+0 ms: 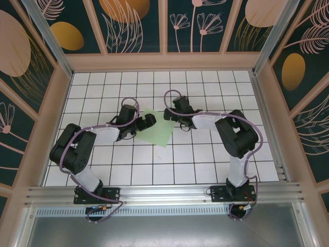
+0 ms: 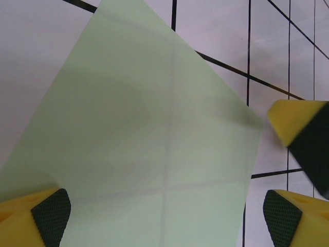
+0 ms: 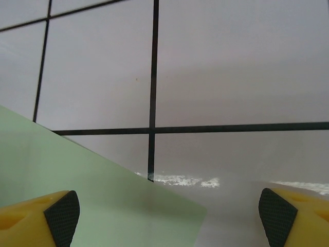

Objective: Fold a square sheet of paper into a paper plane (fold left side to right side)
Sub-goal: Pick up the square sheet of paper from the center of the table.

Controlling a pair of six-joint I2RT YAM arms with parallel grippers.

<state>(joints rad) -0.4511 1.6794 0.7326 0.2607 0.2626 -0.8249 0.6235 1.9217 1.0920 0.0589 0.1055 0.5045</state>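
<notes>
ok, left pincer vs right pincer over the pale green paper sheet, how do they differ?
Left pincer straddles most of the pale green square paper sheet; right pincer frames just one corner, mostly bare tile. Left sits at the sheet's left, right at its far-right side. Both open, gripping nothing.

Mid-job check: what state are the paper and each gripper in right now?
square sheet of paper: flat on the table, unfolded, askew to the grid.
left gripper: open, low over the sheet, gripping nothing.
right gripper: open, at a corner of the sheet, gripping nothing.
</notes>
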